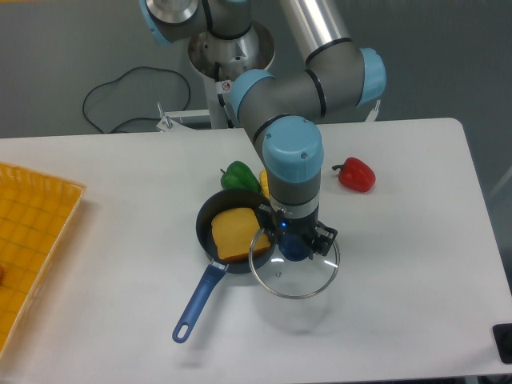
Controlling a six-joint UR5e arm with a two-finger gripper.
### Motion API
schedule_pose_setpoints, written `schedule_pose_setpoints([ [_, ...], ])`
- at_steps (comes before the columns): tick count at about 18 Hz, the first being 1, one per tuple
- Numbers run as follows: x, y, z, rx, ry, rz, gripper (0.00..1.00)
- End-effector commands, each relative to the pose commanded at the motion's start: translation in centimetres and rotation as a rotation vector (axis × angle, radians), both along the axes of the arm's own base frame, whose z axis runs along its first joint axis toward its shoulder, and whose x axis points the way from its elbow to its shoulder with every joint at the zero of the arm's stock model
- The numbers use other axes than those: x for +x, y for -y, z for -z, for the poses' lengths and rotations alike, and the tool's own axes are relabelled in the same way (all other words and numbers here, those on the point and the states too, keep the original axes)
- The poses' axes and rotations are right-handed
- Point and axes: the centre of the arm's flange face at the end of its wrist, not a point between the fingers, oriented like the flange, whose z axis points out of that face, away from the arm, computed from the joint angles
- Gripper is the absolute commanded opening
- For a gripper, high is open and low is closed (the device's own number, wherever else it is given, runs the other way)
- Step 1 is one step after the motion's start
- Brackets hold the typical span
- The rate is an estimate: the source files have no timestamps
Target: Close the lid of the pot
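The pot [210, 220] is a small dark saucepan in the middle of the table, with a yellow block [234, 234] inside and a long blue handle [198, 303] pointing toward the front left. The lid [294, 276], a clear glass disc with a silver rim, hangs tilted just right of the pot, its left edge overlapping the pot's right rim. My gripper [294, 246] points down over the lid's centre and is shut on the dark blue knob, which the fingers mostly hide.
A green pepper [239, 175] and a yellow item lie right behind the pot. A red pepper [356, 174] sits to the right. A yellow-orange tray [32, 240] covers the table's left edge. A black cable loops behind the table.
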Motion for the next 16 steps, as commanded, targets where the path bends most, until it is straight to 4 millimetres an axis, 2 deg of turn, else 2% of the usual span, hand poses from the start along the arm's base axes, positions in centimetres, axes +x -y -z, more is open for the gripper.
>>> schedule_pose_setpoints([
  [16, 0.27, 0.1, -0.78, 0.005, -0.004, -0.008, 0.56],
])
